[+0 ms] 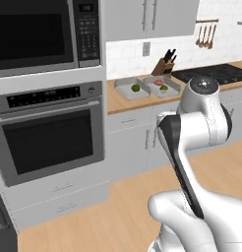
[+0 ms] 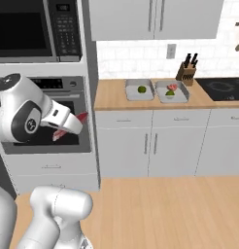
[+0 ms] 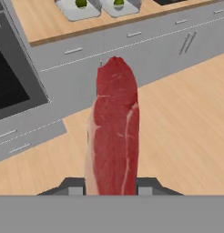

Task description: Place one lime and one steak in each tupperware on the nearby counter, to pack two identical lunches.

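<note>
Steak [image 3: 114, 132] pinched between the two finger tips, its long axis running straight out from the gripper [image 3: 110, 185], marbled red face toward the hand camera. In the right base view the same steak [image 2: 69, 127] shows as a red sliver at the gripper [image 2: 68, 127], held in the air in front of the oven [image 2: 48, 121], well short of the counter [image 2: 111, 95].

Jaws: closed on the meat, one tip each side of its lower end.

Two tupperwares sit side by side on the counter, just left of the knife block [image 2: 187, 72]. The left tupperware [image 2: 139, 90] holds a lime [image 2: 142, 89] and nothing else I can see. The right tupperware [image 2: 172, 92] holds a lime [image 2: 170, 93] with a pinkish piece beside it (likely the other steak).

Key relation: the steak's free end points toward the counter, and the left tupperware [image 3: 77, 8] lies beyond that tip and a little to its left in the hand view. My judgement: the carried steak belongs in the left container, so the hand must travel forward over the cabinet fronts before lowering.
</note>
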